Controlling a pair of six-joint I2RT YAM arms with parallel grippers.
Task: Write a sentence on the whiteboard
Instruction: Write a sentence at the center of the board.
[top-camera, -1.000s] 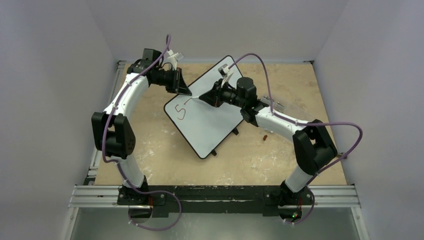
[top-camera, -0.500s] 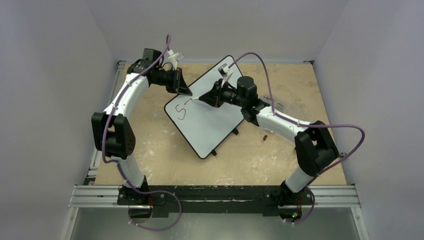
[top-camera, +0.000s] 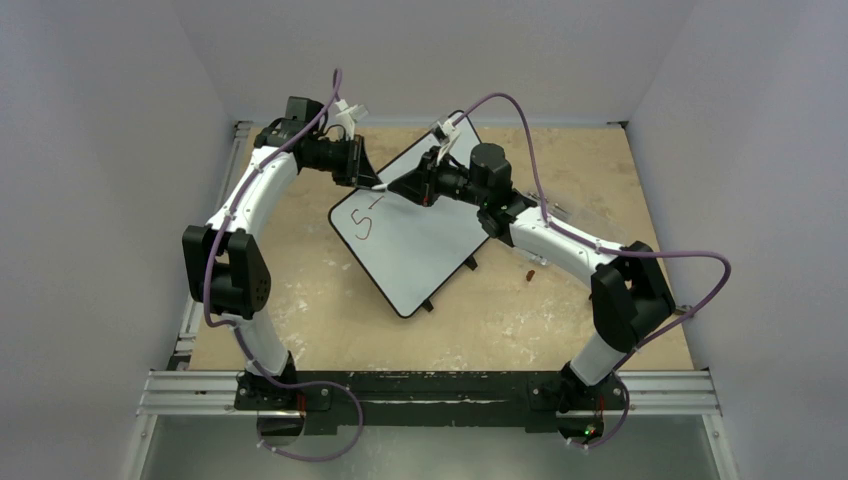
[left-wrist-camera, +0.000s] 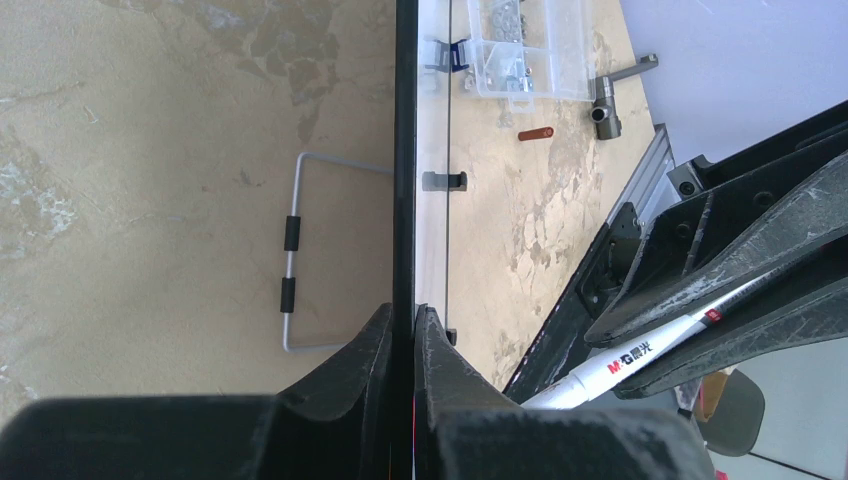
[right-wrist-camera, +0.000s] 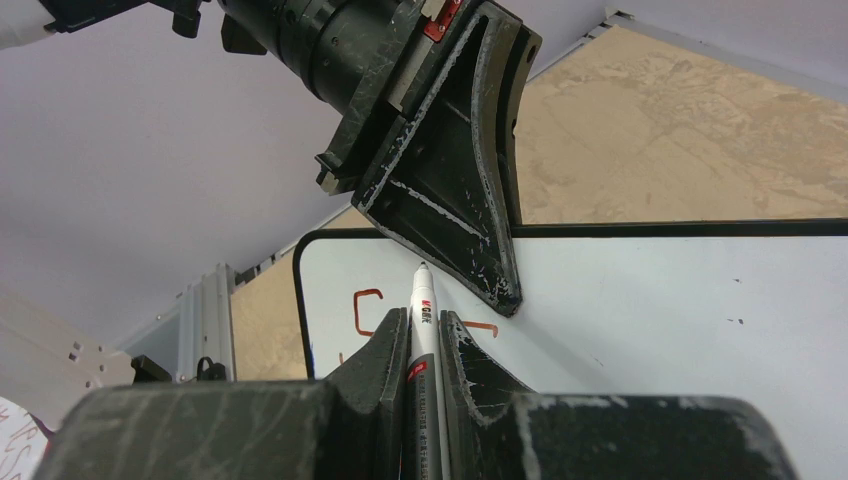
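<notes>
Clamping with the left gripper (top-camera: 362, 180) on the upper-left rim of the whiteboard (top-camera: 410, 240), upper middle of the overhead frame. Pressing its two black fingers tight against either face of the board's thin black edge (left-wrist-camera: 405, 150), bottom centre of the left wrist frame (left-wrist-camera: 403, 315).

Pinching a slim white marker (top-camera: 381, 187) with the right gripper (top-camera: 403, 186), jaws nearly shut around the barrel, bottom centre of the right wrist frame (right-wrist-camera: 413, 322). Pointing the marker (right-wrist-camera: 424, 330) up toward the left gripper's finger; not possible to tell whether the tip is touching the white surface (right-wrist-camera: 650, 300).

Showing of the sentence (top-camera: 362, 222) only a reddish-brown S-like curl and a short stroke, left of centre from above, beside the board's left corner (right-wrist-camera: 368, 305).

Standing tilted on the tan table (top-camera: 300, 290), mid-frame overhead. Resting well apart at the top of the left wrist frame: a clear box (left-wrist-camera: 525, 45) and a small red cap (left-wrist-camera: 535, 133).
</notes>
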